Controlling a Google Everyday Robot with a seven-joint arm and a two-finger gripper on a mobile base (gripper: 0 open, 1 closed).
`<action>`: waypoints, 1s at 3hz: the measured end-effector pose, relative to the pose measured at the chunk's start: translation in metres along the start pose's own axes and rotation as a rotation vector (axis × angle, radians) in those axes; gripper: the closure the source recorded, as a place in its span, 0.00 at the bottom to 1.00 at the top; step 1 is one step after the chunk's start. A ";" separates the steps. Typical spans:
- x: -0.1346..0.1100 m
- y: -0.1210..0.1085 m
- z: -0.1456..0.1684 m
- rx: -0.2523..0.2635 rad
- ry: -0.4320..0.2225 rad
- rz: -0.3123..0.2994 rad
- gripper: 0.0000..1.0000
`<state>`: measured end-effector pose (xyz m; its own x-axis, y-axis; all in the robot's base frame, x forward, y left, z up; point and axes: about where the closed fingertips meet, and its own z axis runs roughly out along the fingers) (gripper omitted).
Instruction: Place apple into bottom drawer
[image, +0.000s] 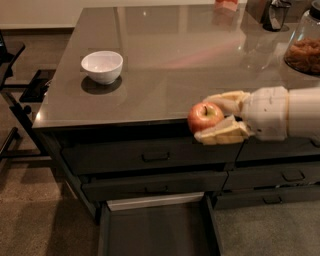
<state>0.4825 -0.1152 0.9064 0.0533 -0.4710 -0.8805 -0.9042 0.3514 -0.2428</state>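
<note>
The apple (204, 117) is small, red with yellowish patches and a dark stem. My gripper (214, 119) comes in from the right on a white arm and is shut on the apple, one pale finger (226, 101) behind it and one in front. It holds the apple in the air at the counter's front edge, in front of the top drawers. The bottom drawer (155, 231) of the wider left stack is pulled open below, with a dark flat interior and a pale strip at its back. The apple is above and slightly right of it.
A white bowl (102, 66) stands on the grey countertop (165, 60) at the left. A glass jar of snacks (303, 45) and a dark object (274, 14) stand at the back right. Two handled drawers (150, 157) sit above the open one. A dark rack (20, 95) stands to the left.
</note>
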 end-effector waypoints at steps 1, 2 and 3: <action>0.035 0.035 0.018 -0.019 0.012 0.122 1.00; 0.043 0.045 0.024 -0.035 0.023 0.135 1.00; 0.051 0.048 0.036 -0.051 0.033 0.138 1.00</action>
<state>0.4570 -0.0931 0.8349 -0.0866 -0.4476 -0.8900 -0.9224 0.3735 -0.0981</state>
